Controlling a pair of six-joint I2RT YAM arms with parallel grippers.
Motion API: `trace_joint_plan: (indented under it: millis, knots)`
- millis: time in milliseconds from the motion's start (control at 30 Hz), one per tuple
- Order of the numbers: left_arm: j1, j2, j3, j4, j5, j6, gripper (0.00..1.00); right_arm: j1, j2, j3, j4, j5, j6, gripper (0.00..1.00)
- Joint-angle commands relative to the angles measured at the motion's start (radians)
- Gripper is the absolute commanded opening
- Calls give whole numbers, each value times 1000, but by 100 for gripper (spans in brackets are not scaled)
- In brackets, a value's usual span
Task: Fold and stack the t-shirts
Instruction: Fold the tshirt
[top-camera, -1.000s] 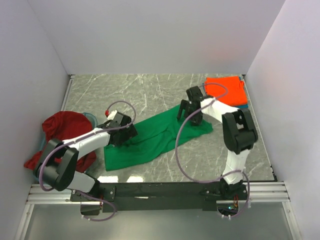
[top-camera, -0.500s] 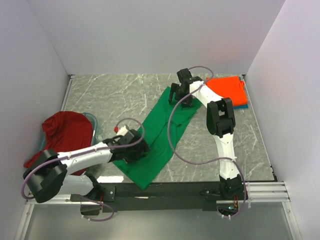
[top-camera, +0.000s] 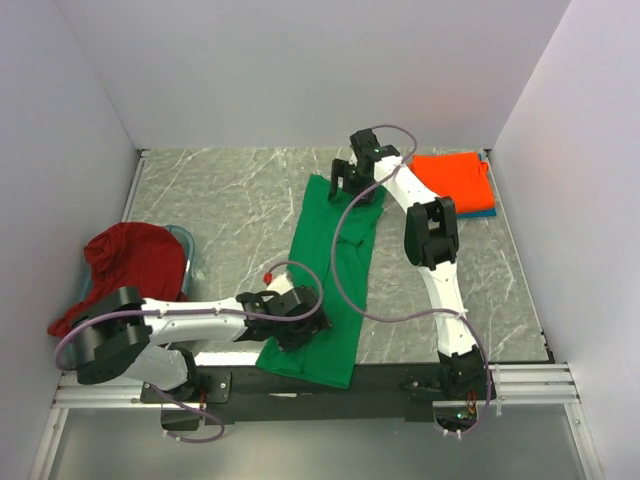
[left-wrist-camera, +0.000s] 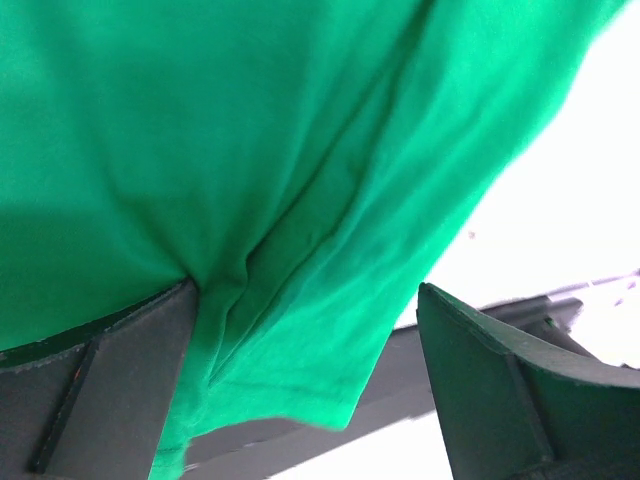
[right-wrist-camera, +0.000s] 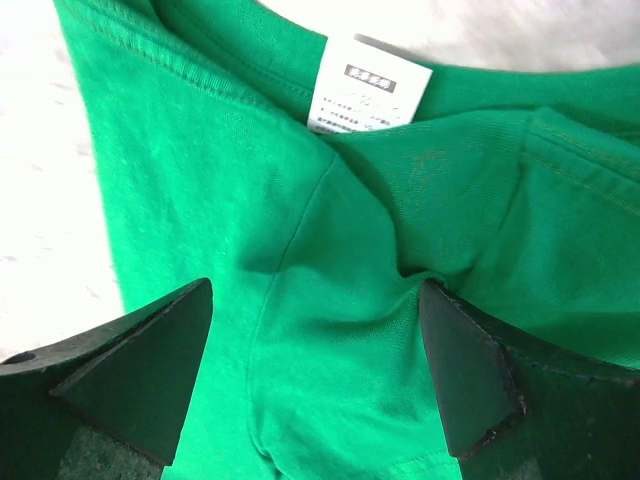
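The bright green t-shirt (top-camera: 330, 270) lies stretched in a long strip from the far middle of the table to the near edge. My right gripper (top-camera: 355, 182) is at its far end, by the collar. In the right wrist view the jaws (right-wrist-camera: 310, 390) stand wide apart over green cloth (right-wrist-camera: 330, 300) with the white neck label (right-wrist-camera: 365, 85) just ahead. My left gripper (top-camera: 300, 325) is at the near end. Its jaws (left-wrist-camera: 310, 400) stand wide apart, with the green hem (left-wrist-camera: 300, 300) bunched against the left finger. A folded orange-red shirt (top-camera: 455, 180) lies on a teal-blue one (top-camera: 485, 212) at the back right.
A crumpled dark red shirt (top-camera: 130, 265) lies at the left edge, with a teal rim (top-camera: 182, 240) showing beside it. White walls close in the left, back and right sides. The green shirt's near end overhangs the black rail (top-camera: 400, 385).
The green shirt has swung from lying across the table to lying lengthwise. My left gripper moved right and toward the near edge; my right gripper moved to the far side.
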Motion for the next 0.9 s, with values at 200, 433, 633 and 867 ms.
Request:
trace_joint_plan:
  millis: [200, 433, 633, 867]
  knots:
    - [-50, 174, 81, 36, 27, 26, 99, 32, 108, 97, 121, -154, 19, 91]
    - [-66, 190, 173, -17, -26, 36, 99, 32, 125, 111, 258, -142, 146, 91]
    - [-89, 113, 261, -170, -128, 86, 99, 30, 25, 120, 261, -142, 142, 91]
    - [-159, -26, 301, -324, -214, 79, 99, 30, -197, 102, 210, -101, 67, 92]
